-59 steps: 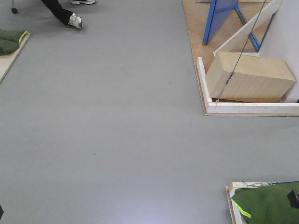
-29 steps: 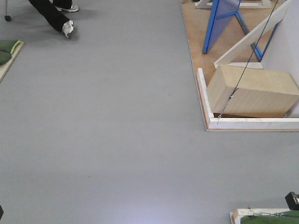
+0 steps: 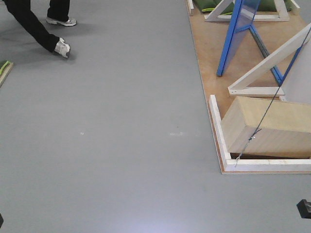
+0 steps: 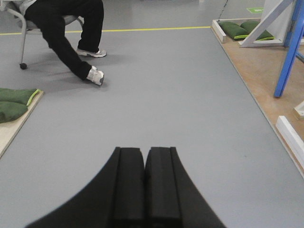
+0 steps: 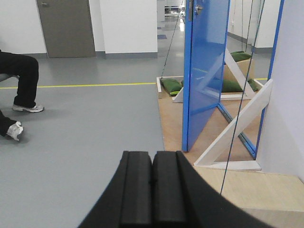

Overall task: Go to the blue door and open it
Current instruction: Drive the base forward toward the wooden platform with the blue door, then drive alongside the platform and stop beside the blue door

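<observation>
The blue door (image 5: 204,71) is seen standing upright on a plywood platform (image 3: 206,58) at the right of the scene, far from the robot and apart from both arms. In the right wrist view its glossy panel is shown at an angle, with a piece of silver hardware (image 5: 197,7) at the top edge of the picture; the handle itself cannot be made out. White wooden braces (image 5: 235,128) are fixed beside the door, and a thin dark cable (image 5: 240,99) is stretched down across them. Green sandbags (image 5: 171,85) are laid at the far end of the platform.

The left claw (image 4: 143,185) is held closed, its two black pads pressed together with nothing between them, over the grey floor (image 3: 121,145). The right claw (image 5: 152,190) is likewise closed and empty, and is pointed towards the near left edge of the door.

In the front view a pale wooden box (image 3: 272,126) is seen tilted inside the white rim at the near corner of the platform, to the near right of the door. At the far left a seated person (image 4: 61,28) in dark trousers and white shoes is shown, with one leg stretched out. A yellow line (image 4: 156,29) is marked across the floor beyond the person, and a grey door (image 5: 66,28) is set in the far wall.
</observation>
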Robot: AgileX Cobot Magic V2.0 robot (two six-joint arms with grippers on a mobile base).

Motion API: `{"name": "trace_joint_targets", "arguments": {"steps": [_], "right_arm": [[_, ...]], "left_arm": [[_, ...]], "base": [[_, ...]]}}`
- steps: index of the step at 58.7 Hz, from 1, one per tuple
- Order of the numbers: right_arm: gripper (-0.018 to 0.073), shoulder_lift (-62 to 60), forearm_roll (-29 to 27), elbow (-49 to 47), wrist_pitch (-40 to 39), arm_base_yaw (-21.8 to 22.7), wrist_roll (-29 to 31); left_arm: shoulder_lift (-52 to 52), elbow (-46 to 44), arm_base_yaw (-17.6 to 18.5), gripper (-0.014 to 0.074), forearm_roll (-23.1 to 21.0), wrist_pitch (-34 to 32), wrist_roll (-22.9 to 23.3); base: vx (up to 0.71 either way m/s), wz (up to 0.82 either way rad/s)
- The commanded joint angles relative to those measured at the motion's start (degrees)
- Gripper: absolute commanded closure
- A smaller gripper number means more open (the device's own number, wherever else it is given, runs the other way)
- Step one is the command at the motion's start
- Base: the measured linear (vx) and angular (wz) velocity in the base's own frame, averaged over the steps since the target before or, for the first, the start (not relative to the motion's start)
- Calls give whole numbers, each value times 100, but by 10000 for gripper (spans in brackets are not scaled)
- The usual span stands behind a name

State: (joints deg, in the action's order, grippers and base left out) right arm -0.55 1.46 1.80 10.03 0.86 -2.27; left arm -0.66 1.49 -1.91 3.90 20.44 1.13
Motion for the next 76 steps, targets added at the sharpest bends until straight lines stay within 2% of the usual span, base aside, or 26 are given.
{"name": "trace_joint_targets", "arguments": {"steps": [1,76], "right_arm": [[551,-120,25,6,-475,-17,21],[551,-100,25,6,-479,-10,21]], "left_arm": [[-90,-111,32,524,-15,-473,39],[-90,-111,14,524,-15,-473,39]], "base": [[52,-1],[48,-3]]}}
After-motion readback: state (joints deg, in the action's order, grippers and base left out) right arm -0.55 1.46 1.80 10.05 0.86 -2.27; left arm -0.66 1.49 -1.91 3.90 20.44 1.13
